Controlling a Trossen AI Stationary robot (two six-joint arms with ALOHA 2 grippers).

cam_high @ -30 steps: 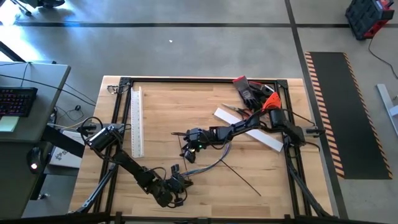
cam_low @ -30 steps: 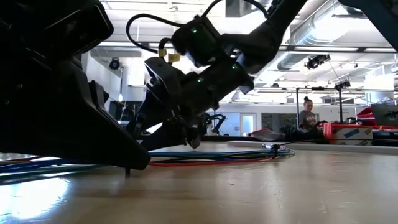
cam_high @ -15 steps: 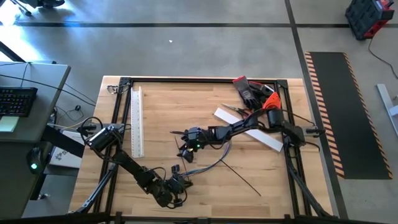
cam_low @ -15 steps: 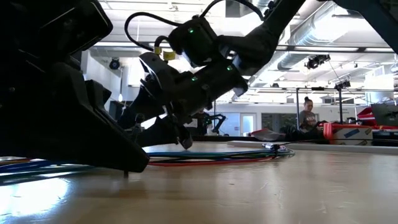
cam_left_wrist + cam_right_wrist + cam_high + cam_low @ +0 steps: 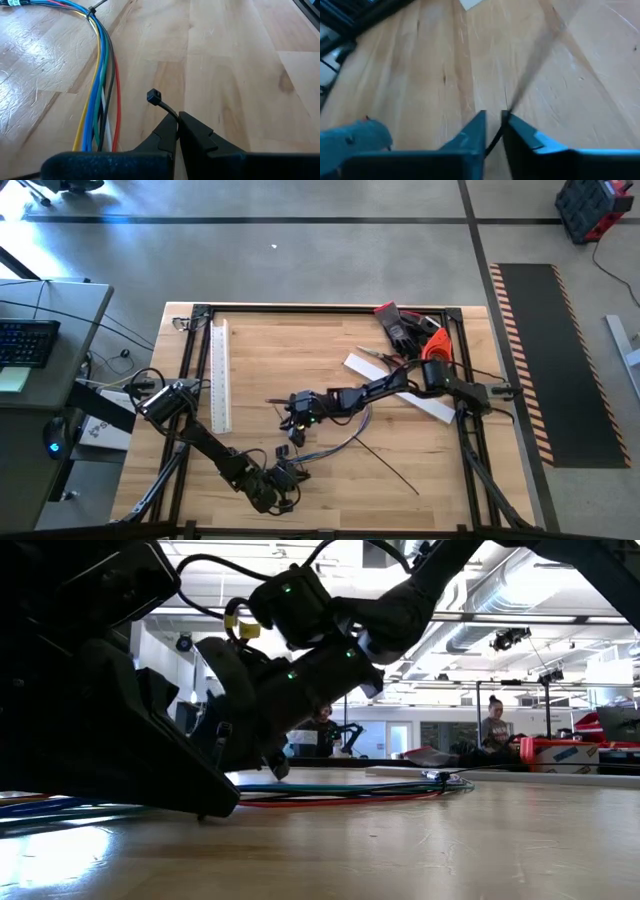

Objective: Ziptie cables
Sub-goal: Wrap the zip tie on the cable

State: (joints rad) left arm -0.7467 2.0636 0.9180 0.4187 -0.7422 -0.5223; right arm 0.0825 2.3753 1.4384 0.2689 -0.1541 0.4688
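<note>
The cables (image 5: pixel 335 448) are a limp bunch of blue, yellow, green, white and red wires (image 5: pixel 102 75) lying on the wooden table at the near middle. A dark tie (image 5: pixel 91 11) is around them farther along. My left gripper (image 5: pixel 292 477) is low at the near edge beside the bunch, shut on a ziptie (image 5: pixel 159 101). My right gripper (image 5: pixel 290 420) reaches in from the right to the table's middle, just beyond the cables' near end, and is closing on the tail of the same ziptie (image 5: pixel 530 70). The tail of the tie around the bunch lies flat to the right of the cables. My left gripper pinches the ziptie between its two fingertips just behind its square head (image 5: pixel 152 95), which sticks out past the tips above the wood. The fingers hide part of the strip. My right gripper has the thin strip (image 5: pixel 506 111) between its two fingers. The strip runs on ahead of the tips over the table. The fingers slant down from the table's right.
A white slotted duct (image 5: pixel 220 375) lies along the left side. A white flat strip (image 5: pixel 405 390) lies under the right arm. Dark gloves and an orange-handled tool (image 5: pixel 415 335) are at the far right corner. People (image 5: pixel 493 730) show in the room behind.
My right gripper has moved toward the table's left edge and a little toward the near edge, coming lower over the wood near the cables' end. The left arm and the cables have kept still.
</note>
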